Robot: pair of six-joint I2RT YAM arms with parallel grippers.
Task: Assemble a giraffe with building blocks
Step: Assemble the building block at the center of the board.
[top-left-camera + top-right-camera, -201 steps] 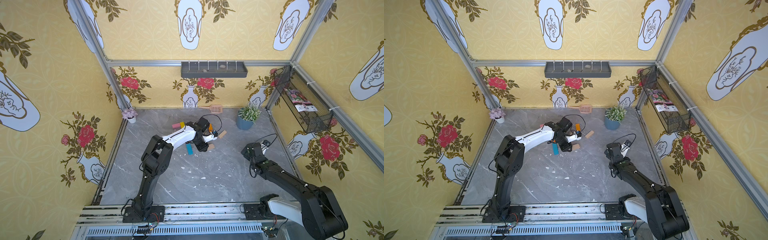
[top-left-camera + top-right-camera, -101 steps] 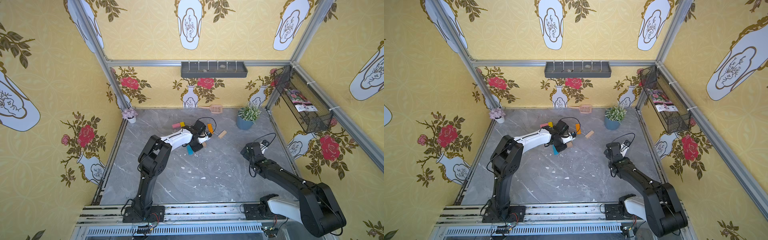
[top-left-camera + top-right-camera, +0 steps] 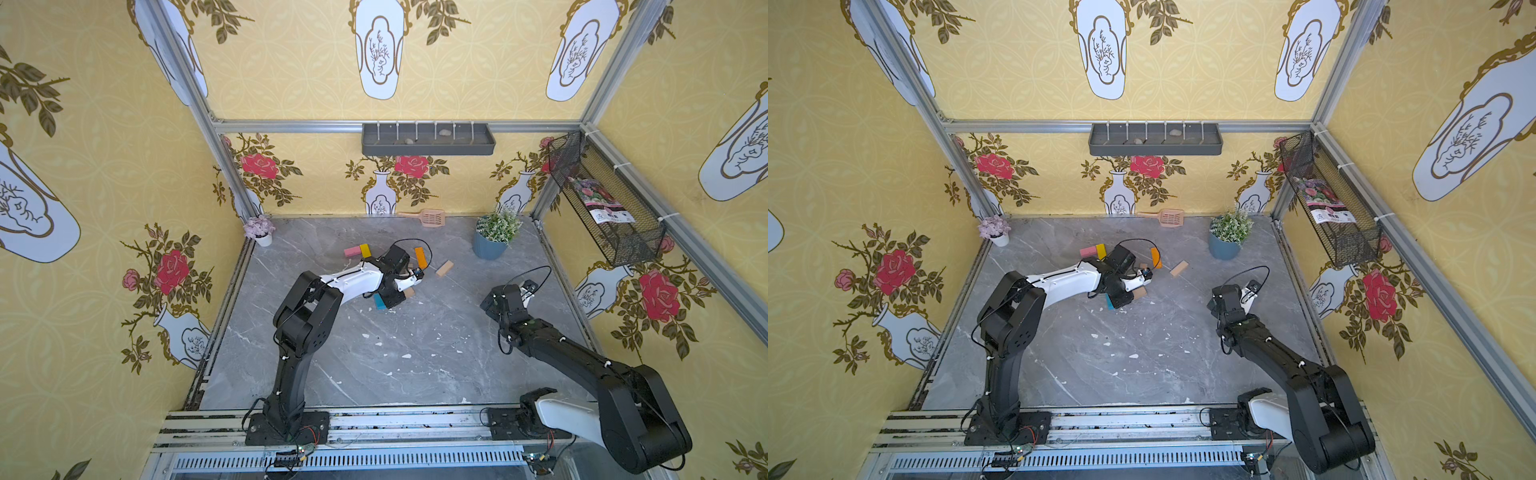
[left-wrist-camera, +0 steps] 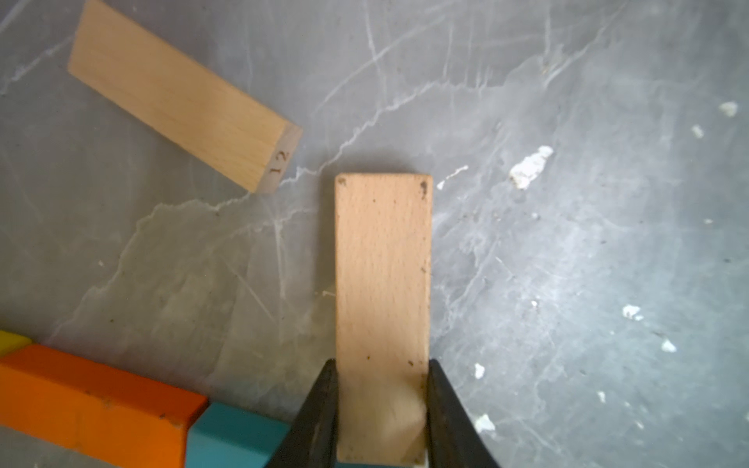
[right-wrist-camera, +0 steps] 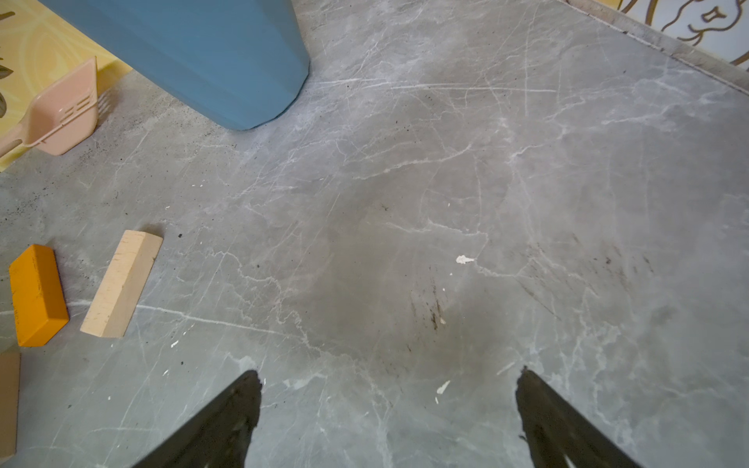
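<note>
Grey marble tabletop (image 3: 374,365), yellow floral walls (image 3: 104,166). One plain tan wooden bar (image 4: 383,263) clamped at one end in left gripper (image 4: 381,364), just beside the laid blue wooden bar (image 4: 235,439): probably starting the giraffe's back, next squaring it to blue before release. Right gripper (image 5: 387,373) jaws wide apart over bare table; touchdown unclear, joint hidden under left arm (image 3: 353,282) in both top views

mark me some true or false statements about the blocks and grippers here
1. The left gripper holds a tan block. True.
2. The right gripper holds a block. False: it is open and empty.
3. The pink block lies next to the yellow block. True.
4. The scoop lies among the blocks. False: it lies apart, by the back wall.
</note>
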